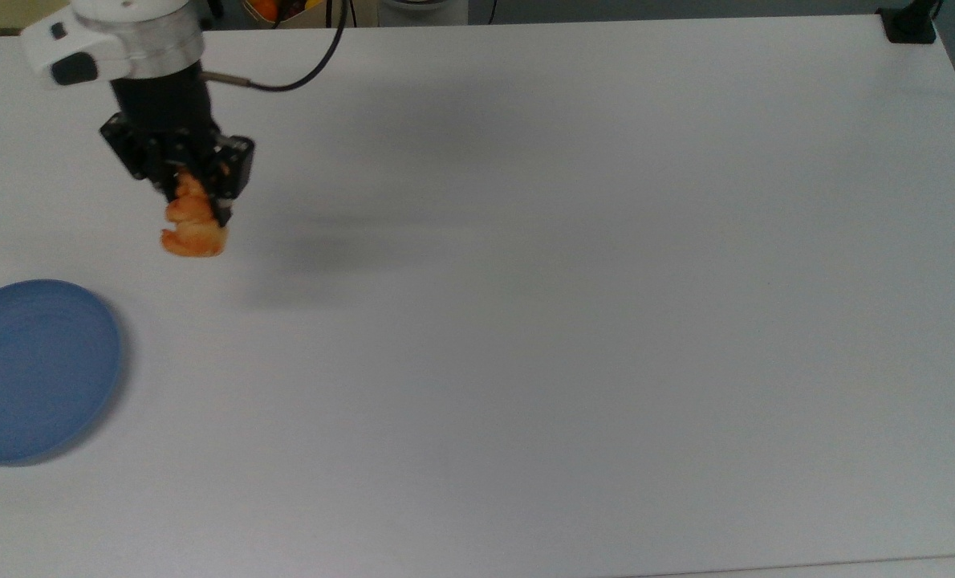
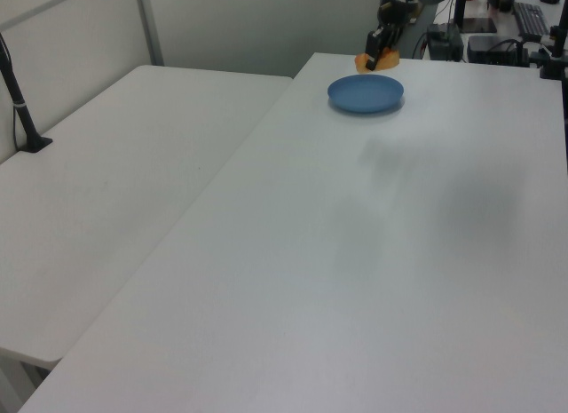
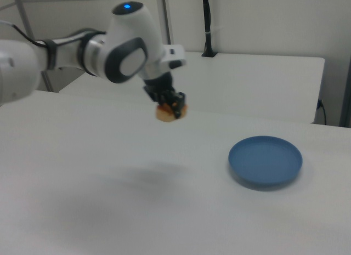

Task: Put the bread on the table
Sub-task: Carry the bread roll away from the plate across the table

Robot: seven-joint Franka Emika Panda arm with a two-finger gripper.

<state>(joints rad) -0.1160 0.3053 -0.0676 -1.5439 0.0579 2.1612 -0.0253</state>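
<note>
Bread [image 1: 193, 231] hangs from my gripper [image 1: 197, 210], fingers clamped on its upper end, well above the table [image 1: 566, 281]. Looks light, soft, crushable; mid-body would be a steadier hold.

We see round blue plate [image 1: 40, 369] lying flat near top view's left edge, nothing on it. In right view same plate [image 3: 265, 161] sits toward lower right. In left view plate [image 2: 366, 92] is far back. Second white table [image 2: 106, 191] stands beside, at left view's left, narrow gap between. Black clamp post [image 2: 22, 107] stands on its edge. Black mount [image 1: 909, 24] at top view's upper right corner. Black pole [image 3: 207, 24] upright at back in right view.
</note>
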